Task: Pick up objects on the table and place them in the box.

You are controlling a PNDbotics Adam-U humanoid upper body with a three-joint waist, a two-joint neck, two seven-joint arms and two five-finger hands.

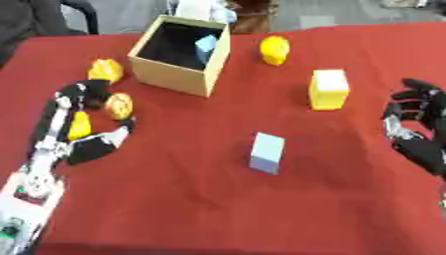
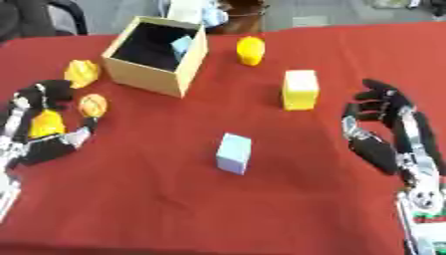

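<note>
Left hand: raised over the near left of the red cloth, fingers and thumb spread wide above a yellow piece, not touching it.
Right hand: raised at the right edge, fingers curved, thumb apart from them, holding nothing.
Blue block: standing alone mid-table, well apart from both hands.
Yellow block: sitting right of centre, between the box and the right hand.
Round orange piece: lying just beside the left fingertips, looking untouched.
Yellow lump: sitting just left of the box, outside it.
Yellow shape: standing beyond the box, to its right.
Box: sitting open at the far left, tilted askew to the table edge.
Contents: one pale blue item leaning against the inner right wall.
Progress: early, by my reckoning; one item seeming to be in, six waiting outside.
Step in hand: left hand spread open above the yellow piece, the carry to the box remaining.
</note>
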